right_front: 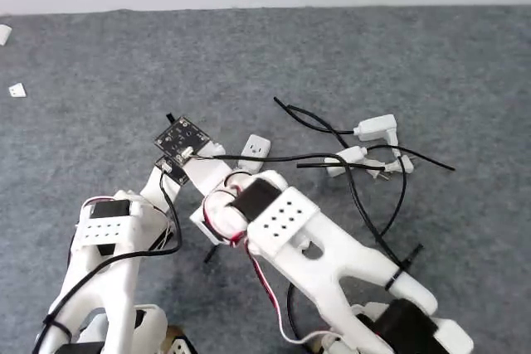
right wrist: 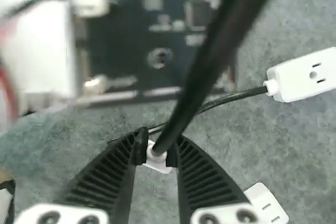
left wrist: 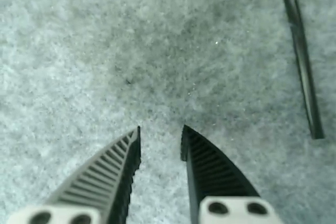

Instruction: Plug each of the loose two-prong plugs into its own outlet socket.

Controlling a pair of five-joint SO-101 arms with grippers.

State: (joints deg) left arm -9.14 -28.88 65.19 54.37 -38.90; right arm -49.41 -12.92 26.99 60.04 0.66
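My right gripper (right wrist: 158, 144) is shut on a small white two-prong plug (right wrist: 159, 160). The plug's black cable (right wrist: 210, 61) runs up and away from the fingers. In the high view this plug (right_front: 189, 154) is hidden under the right arm's black circuit board (right_front: 181, 139). A white outlet socket (right wrist: 304, 74) lies on the carpet a short way off, also seen as the white outlet socket (right_front: 255, 148). My left gripper (left wrist: 160, 132) hangs open over bare grey carpet, holding nothing. A black cable (left wrist: 299, 51) lies off to its side.
More white plugs and sockets (right_front: 377, 128) (right_front: 348, 157) lie in a tangle of black cables (right_front: 390, 205) at the right of the grey carpet (right_front: 99, 80). Another white block (right wrist: 268, 203) lies close to my right gripper. Small white scraps (right_front: 17, 89) rest at the far left.
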